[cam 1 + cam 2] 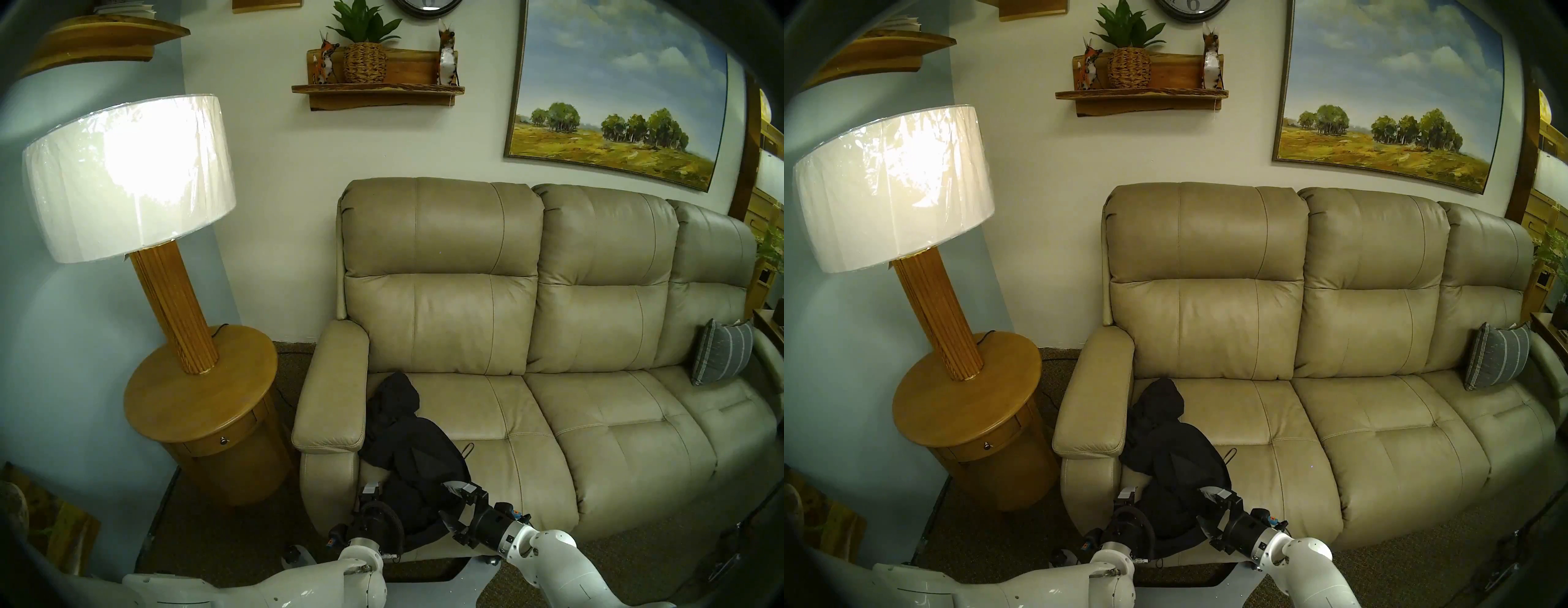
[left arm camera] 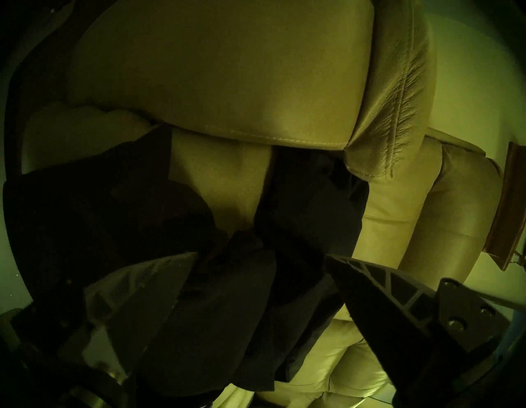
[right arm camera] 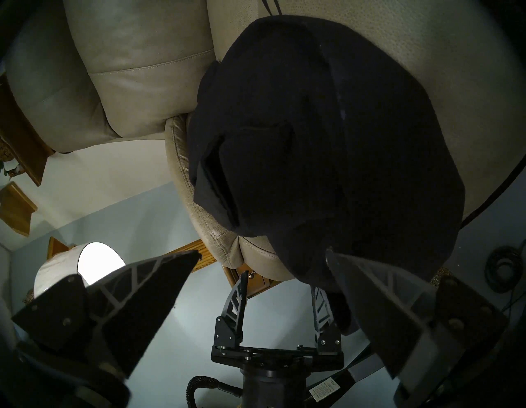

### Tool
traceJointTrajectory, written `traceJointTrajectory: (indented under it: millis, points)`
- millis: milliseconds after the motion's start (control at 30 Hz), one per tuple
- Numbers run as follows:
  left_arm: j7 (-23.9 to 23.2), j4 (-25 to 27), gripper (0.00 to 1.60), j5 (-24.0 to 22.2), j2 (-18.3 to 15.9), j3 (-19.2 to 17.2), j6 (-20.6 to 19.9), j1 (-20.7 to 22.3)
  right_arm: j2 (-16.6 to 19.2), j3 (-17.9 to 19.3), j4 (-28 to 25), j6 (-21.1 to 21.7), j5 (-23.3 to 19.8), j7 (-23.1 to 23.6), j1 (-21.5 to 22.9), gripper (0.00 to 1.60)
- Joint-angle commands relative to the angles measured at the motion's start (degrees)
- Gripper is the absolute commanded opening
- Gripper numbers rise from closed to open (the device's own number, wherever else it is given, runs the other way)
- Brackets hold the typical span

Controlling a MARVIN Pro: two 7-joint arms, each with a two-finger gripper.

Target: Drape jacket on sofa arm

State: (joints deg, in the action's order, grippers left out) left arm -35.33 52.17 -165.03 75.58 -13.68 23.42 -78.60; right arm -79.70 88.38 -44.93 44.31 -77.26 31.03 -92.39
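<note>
The black hooded jacket lies crumpled on the leftmost seat cushion, against the inner side of the beige leather sofa arm. Its hem hangs over the seat's front edge. My left gripper is open at the hem's left side, with fabric lying between its fingers. My right gripper is open at the hem's right side, one finger against the jacket and the other free. The arm top is bare.
A round wooden side table with a large lit lamp stands close to the left of the sofa arm. A grey striped pillow leans at the sofa's far right end. Brown carpet lies in front.
</note>
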Motion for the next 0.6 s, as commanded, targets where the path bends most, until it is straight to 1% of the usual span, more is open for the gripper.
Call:
traceJointTrajectory:
  millis: [0, 233, 433, 500, 567]
  points:
    - [1.34, 1.92, 1.60, 0.38, -0.36, 1.28, -1.63, 1.50, -0.07, 0.00, -0.33, 0.01, -0.04, 0.13, 0.41, 1.60]
    - [2.53, 3.61, 1.60, 0.80, -1.27, 2.41, -2.81, 1.88, -0.08, 0.00, -0.23, 0.01, -0.04, 0.12, 0.46, 1.60]
    - [4.55, 4.21, 1.60, 0.89, -1.93, 3.50, -4.12, 2.24, -0.09, 0.01, -0.15, 0.01, -0.04, 0.11, 0.48, 1.60]
    - [5.82, 4.31, 1.60, 0.73, -2.77, 3.99, -4.65, 2.00, -0.09, 0.01, -0.10, 0.01, -0.04, 0.10, 0.51, 1.60]
    - [6.10, 4.31, 1.60, 0.66, -3.06, 4.05, -4.72, 1.90, -0.09, 0.01, -0.08, 0.01, -0.04, 0.10, 0.52, 1.60]
